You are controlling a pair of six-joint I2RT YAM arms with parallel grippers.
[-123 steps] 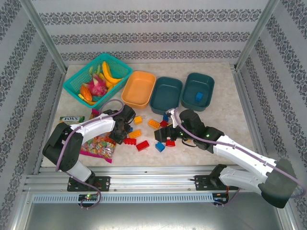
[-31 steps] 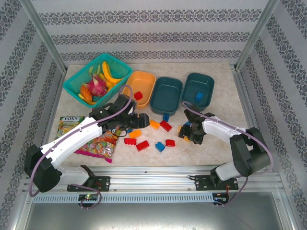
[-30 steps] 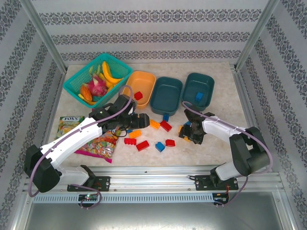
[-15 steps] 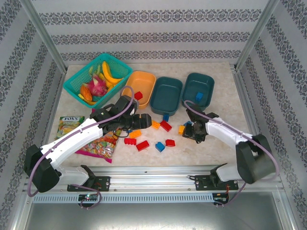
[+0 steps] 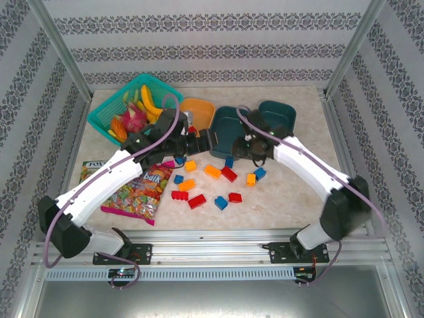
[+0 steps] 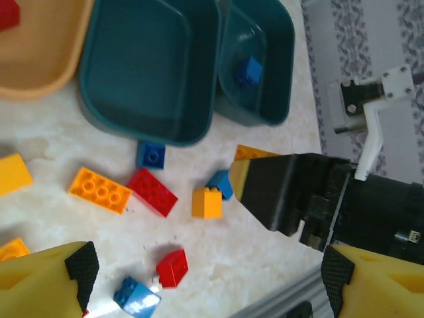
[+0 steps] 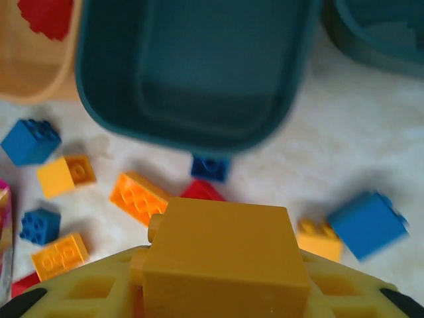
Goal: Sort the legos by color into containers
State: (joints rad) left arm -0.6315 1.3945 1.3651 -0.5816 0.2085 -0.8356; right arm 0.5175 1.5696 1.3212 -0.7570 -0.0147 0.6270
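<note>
**A:** Right wrist view, what's the right gripper doing?

**B:** Clenched on an orange-yellow brick. The empty middle teal tub is at 12 o'clock from it, near. The brick sits short of the rim.

**A:** Why that tub?

**B:** My guess. The orange tub has a red brick and the far teal tub a blue brick.

**A:** Left gripper?

**B:** Released, jaws wide and empty over loose bricks. The right arm carries, so it likely goes forward.
</note>
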